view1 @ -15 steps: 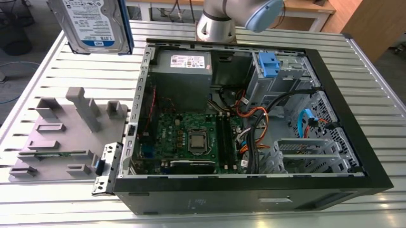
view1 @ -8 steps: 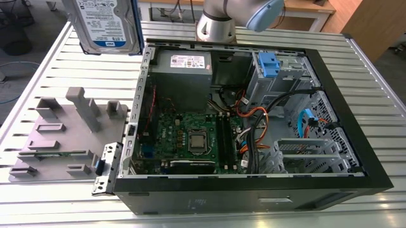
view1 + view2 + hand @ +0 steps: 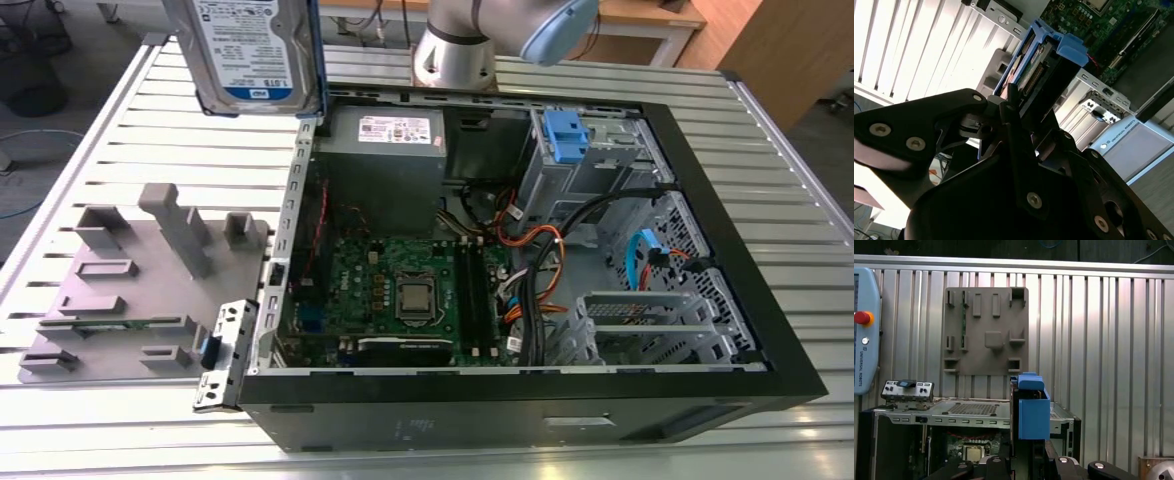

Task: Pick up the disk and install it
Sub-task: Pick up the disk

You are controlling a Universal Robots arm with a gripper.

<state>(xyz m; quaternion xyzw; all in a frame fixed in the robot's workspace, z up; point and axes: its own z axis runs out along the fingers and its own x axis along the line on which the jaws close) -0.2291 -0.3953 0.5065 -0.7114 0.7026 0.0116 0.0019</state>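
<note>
The disk [image 3: 254, 50] hangs in the air at the exterior view's upper left, above the back left corner of the open computer case [image 3: 747, 300]. Its white-and-blue label faces the camera and a blue bracket runs along its edge. In both wrist views my gripper [image 3: 1029, 107] [image 3: 1024, 460] is shut on the disk [image 3: 1034, 70] [image 3: 1031, 415], which stands edge-on between the black fingers with the blue bracket's tab at its far end. Beyond it lie the case and its green motherboard [image 3: 971, 450].
Inside the case are the motherboard [image 3: 400, 290], a grey power-supply box [image 3: 387, 150], a metal drive cage with a blue clip [image 3: 567, 135] and bundled cables [image 3: 534, 260]. A grey fixture plate [image 3: 134, 290] lies on the slatted table [image 3: 107, 150]. The arm's base [image 3: 454, 50] stands behind the case.
</note>
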